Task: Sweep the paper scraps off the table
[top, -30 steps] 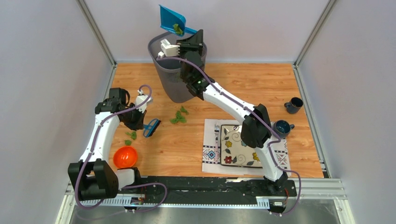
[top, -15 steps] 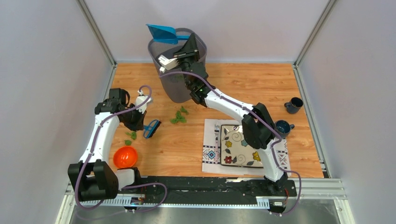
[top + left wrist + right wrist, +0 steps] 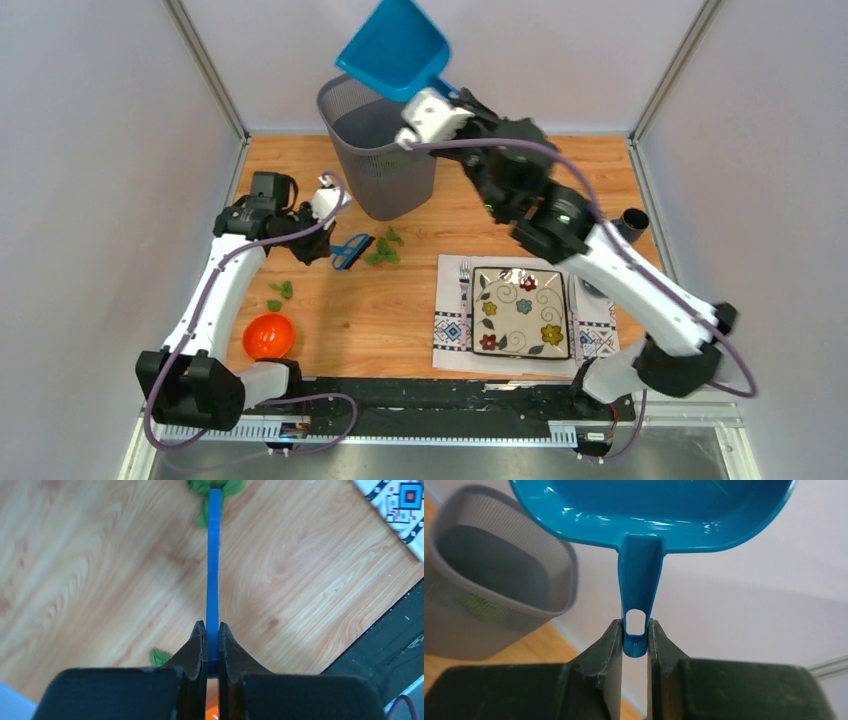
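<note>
Green paper scraps point(image 3: 383, 250) lie in a cluster on the table point(image 3: 400, 310) in front of the mesh bin point(image 3: 378, 150). A smaller cluster point(image 3: 281, 292) lies further left. My left gripper point(image 3: 325, 238) is shut on the handle of a blue brush point(image 3: 351, 250), whose head hovers just left of the cluster. In the left wrist view the gripper point(image 3: 213, 630) holds the brush point(image 3: 214, 565), with scraps point(image 3: 222, 486) at its far end. My right gripper point(image 3: 447, 92) is shut on the handle of an empty blue dustpan point(image 3: 395, 48), held high over the bin's far rim. It also shows in the right wrist view point(image 3: 636, 630), with the dustpan point(image 3: 649, 510) above.
An orange bowl point(image 3: 268, 336) sits front left. A white patterned placemat point(image 3: 450, 330) carries a flowered plate point(image 3: 520, 312) and a fork point(image 3: 464, 285). A dark mug point(image 3: 632, 220) stands at the right. Green bits show inside the bin point(image 3: 479, 605).
The right arm tipped the dustpan over the bin, then swung up and right; the scraps have left the pan. The left gripper moved the brush right, up to the scrap cluster.
</note>
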Controlling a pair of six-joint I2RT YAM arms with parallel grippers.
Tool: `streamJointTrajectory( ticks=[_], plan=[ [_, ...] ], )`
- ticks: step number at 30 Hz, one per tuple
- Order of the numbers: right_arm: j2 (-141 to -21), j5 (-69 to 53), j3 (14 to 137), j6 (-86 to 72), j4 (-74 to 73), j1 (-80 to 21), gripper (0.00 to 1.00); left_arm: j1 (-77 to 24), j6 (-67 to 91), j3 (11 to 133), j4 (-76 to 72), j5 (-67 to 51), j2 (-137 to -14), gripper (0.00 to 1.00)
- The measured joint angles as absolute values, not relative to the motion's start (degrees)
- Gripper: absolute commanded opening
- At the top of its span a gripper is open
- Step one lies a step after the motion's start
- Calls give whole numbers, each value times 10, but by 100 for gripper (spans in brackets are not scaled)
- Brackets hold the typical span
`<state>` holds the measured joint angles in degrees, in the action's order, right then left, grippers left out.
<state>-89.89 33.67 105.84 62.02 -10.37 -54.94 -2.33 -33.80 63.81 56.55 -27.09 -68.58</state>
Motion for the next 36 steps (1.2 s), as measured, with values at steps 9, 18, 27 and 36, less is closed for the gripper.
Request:
streamJointTrajectory(
  ticks=[9, 18, 27, 36],
  plan=[
    [-689, 264, 872, 203, -397, -499, 0, -172, -371, 688, 514, -215, -730, 0],
    [-667, 188, 685, 56, -523, -417, 0, -256, -434, 689, 433, -101, -831, 0],
    [-672, 96, 668, 30, -530, -437, 0, -258, -456, 651, 453, -79, -834, 0],
    [-780, -9, 649, 62, -531, -526, 0, -256, -423, 615, 561, -100, -718, 0]
  ],
)
